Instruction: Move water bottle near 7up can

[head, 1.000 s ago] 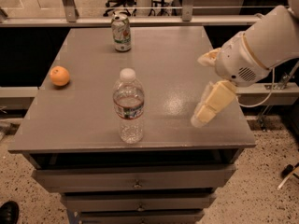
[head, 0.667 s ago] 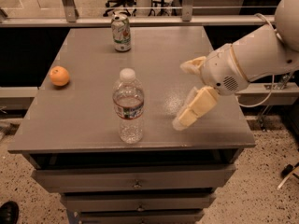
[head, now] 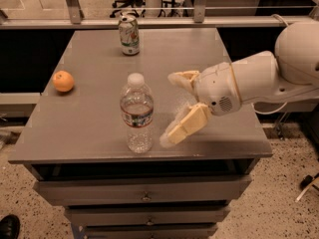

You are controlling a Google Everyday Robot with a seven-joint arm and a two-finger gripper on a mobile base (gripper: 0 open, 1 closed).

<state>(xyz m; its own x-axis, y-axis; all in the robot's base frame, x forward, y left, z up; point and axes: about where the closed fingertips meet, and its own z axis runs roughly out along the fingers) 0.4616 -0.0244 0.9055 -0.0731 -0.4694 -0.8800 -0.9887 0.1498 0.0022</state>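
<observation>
The water bottle (head: 136, 112) stands upright near the front edge of the grey table (head: 99, 59); it is clear, with a white cap and a dark label band. The 7up can (head: 129, 34) stands upright at the table's far edge, well behind the bottle. My gripper (head: 170, 107) is open and empty just right of the bottle. One cream finger (head: 183, 78) points left at the height of the bottle's shoulder. The other finger (head: 183, 126) reaches down toward the bottle's base. Neither touches the bottle.
A round orange fruit (head: 63, 81) lies on the table's left side. The table tops a cabinet with drawers (head: 144, 193). A railing and glass panels (head: 199, 6) run behind the table's far edge. My white arm (head: 269, 78) comes in from the right.
My gripper has moved left across the table toward the water bottle, from the right edge to just beside it. The bottle, can and orange have not moved.
</observation>
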